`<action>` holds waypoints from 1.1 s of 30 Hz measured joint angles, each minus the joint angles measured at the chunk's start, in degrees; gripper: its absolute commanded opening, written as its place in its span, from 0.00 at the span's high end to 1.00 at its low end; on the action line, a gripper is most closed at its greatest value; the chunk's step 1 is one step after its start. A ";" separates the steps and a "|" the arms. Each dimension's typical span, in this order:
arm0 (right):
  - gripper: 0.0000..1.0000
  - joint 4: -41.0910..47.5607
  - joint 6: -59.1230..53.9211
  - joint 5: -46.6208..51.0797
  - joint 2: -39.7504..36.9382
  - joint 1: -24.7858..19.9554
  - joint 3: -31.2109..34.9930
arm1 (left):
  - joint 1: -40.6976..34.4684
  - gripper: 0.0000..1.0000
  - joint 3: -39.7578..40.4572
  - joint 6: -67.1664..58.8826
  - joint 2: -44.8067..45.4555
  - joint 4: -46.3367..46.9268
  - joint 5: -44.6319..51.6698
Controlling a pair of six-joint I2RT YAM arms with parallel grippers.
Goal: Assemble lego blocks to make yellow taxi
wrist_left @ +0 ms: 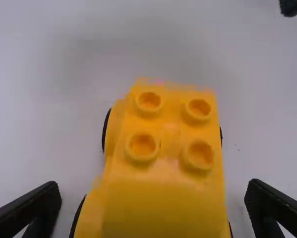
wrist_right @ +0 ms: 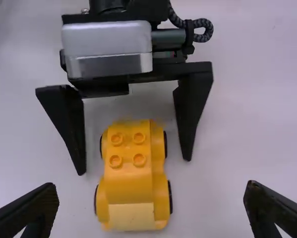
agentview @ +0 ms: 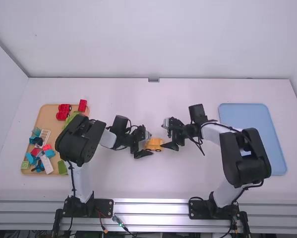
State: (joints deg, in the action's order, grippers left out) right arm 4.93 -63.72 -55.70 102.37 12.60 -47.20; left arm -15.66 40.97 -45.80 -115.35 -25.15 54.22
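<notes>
In the high view my left gripper [agentview: 147,144] and my right gripper [agentview: 169,139] face each other over the mid-table, with the yellow toy car [agentview: 154,144] between them. The car [wrist_left: 168,198] stands on its wheels in the left wrist view, several studs on its top, and my left gripper [wrist_left: 153,198] is open around it without touching. From the right wrist view, the car [wrist_right: 131,183] lies between the other arm's spread fingers, and my right gripper [wrist_right: 150,201] is open, its fingers wide to either side.
A tan tray [agentview: 41,116] at the left holds loose coloured blocks, red pieces [agentview: 63,112] among them. On the right lies a blue tray [agentview: 242,116], partly behind the right arm.
</notes>
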 measured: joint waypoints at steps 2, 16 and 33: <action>0.01 -7.56 1.25 -1.60 0.07 -0.17 3.34 | 1.11 0.01 0.00 -0.04 2.95 4.96 -0.90; 0.01 -30.97 17.00 -1.31 10.60 6.75 8.92 | 7.15 0.01 1.05 -3.52 30.93 27.45 -9.05; 0.45 -30.23 18.45 -0.48 18.34 9.25 1.81 | 16.20 0.01 1.07 2.36 41.33 27.89 -10.86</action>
State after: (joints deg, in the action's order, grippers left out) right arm -25.30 -45.28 -56.18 120.70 21.85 -45.39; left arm 0.54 42.04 -43.44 -74.02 2.74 43.35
